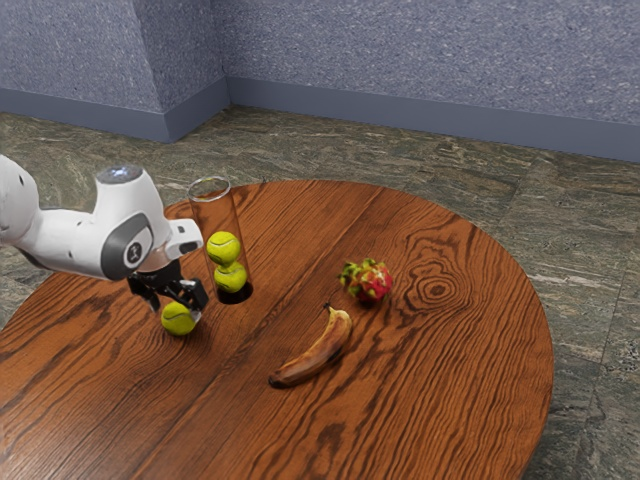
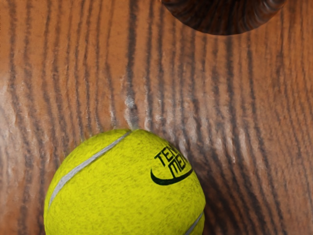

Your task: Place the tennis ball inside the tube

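Count two balls inside the clear tube [image 1: 214,214], the upper ball [image 1: 223,248] stacked on the lower ball [image 1: 231,276], with room above for another. Leave the loose tennis ball [image 1: 178,320] on the undone side: outside the tube, down on the table [image 1: 440,390], not lifted. Judge the job to be at the stage of getting hold of the loose tennis ball. Left to do, by that reading: close on it, raise it clear of the rim, line it up over the mouth, lower it in and let go.

As for position, find the loose tennis ball right under the gripper [image 1: 176,311], low around the fingertips and beside the tube's base. Read the gripper as released, with fingers spread about the ball and no firm two-sided hold to be seen. In the wrist view, see the ball close below the hand, somewhat off the middle, so perhaps in need of a small centring shift before the squeeze. Note also the banana [image 1: 318,355] and the dragon fruit [image 1: 371,281], both well apart from the ball.
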You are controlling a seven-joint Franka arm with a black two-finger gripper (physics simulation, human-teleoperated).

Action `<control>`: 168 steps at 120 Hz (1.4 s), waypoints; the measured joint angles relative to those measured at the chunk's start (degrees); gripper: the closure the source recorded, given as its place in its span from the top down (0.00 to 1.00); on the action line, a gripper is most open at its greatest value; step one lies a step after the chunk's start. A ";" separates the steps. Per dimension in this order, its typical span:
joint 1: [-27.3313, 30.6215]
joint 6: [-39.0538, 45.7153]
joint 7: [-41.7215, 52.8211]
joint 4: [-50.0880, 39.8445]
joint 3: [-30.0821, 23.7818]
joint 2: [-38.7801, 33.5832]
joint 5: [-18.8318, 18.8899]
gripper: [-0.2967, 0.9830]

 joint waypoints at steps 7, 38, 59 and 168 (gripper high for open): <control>-0.02 0.67 -0.11 0.56 0.41 1.19 0.01 0.77; 0.01 2.11 -0.50 2.01 1.43 4.41 -0.02 0.76; -0.07 2.67 -0.68 2.10 1.44 5.43 -0.13 0.65; -0.80 -34.91 -3.38 33.88 -4.61 -4.43 3.02 0.46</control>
